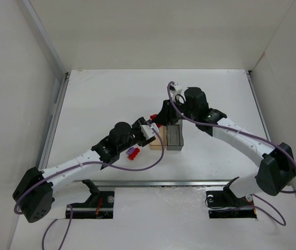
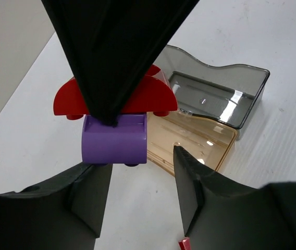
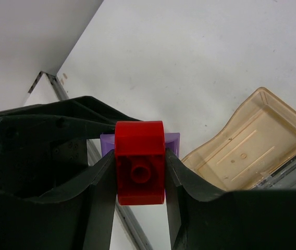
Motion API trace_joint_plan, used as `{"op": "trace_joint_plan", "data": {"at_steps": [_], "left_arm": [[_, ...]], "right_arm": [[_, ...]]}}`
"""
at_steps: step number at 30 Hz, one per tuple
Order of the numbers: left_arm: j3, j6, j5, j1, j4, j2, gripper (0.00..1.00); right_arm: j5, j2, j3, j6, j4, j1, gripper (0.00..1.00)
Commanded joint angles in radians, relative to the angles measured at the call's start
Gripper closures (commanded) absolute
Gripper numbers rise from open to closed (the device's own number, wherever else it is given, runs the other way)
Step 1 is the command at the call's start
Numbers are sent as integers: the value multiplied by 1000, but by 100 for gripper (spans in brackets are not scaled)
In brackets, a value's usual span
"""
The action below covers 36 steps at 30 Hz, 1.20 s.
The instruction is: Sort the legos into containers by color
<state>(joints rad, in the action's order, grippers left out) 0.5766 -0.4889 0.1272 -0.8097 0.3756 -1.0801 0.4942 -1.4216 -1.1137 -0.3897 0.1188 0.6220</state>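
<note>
**Item 1: joined pair of bricks.** A bright red plastic brick with a rounded top (image 3: 140, 164) is stuck to a purple plastic brick (image 2: 114, 139). The pair is held off the white tabletop (image 1: 111, 94), at the centre of the overhead frame, just above and left of the trays.

**Item 2: right hand (image 3: 140, 156).** It is pinching the red brick, one black finger pressed to each side. In the left wrist view it comes down from the top of the frame, with the purple brick hanging under the red brick. The right arm runs from the lower right of the overhead frame, bends near the right edge, and reaches up and left to the centre.

**Item 3: left hand (image 2: 136, 172).** Its fingers are spread, one at lower left and one at lower right of its own view. The purple brick sits just beyond the gap, and no contact is visible. The left arm stretches diagonally from the lower left corner to the centre.

**Item 4: trays.** A translucent tan rectangular tray (image 1: 157, 140) and a dark grey rectangular tray (image 1: 174, 136) stand side by side, touching. The tan tray is on the left.

**Item 5: loose bricks.** A red and purple pair (image 1: 133, 152) lies on the tabletop, left of the tan tray and below the left hand.
</note>
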Motion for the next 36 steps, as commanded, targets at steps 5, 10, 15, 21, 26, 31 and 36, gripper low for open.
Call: {"op": "trace_joint_plan", "data": {"at_steps": [5,10,15,21,26,31,36], "left_arm": [[54,-34,-32,0,69,17,37],[63,-43,-50,0,69,17,34],[81,-34,-51,0,60,17,46],[81,-34,-20,0,30,17,82],[100,-34,-20,0,4,17,100],[109,-11,-11,0,-131,17,100],[54,19,-20,0,-216,26,100]], "right_arm": [[-6,-14,-38,2,-50,15,100],[-16,-23,-38,2,-39,24,100],[-25,-33,-38,12,-18,33,100],[-25,-33,-48,22,-18,42,100],[-16,-33,-48,22,-18,42,100],[-49,42,20,-21,-18,-120,100],[-118,162,69,-12,-18,-286,100]]}}
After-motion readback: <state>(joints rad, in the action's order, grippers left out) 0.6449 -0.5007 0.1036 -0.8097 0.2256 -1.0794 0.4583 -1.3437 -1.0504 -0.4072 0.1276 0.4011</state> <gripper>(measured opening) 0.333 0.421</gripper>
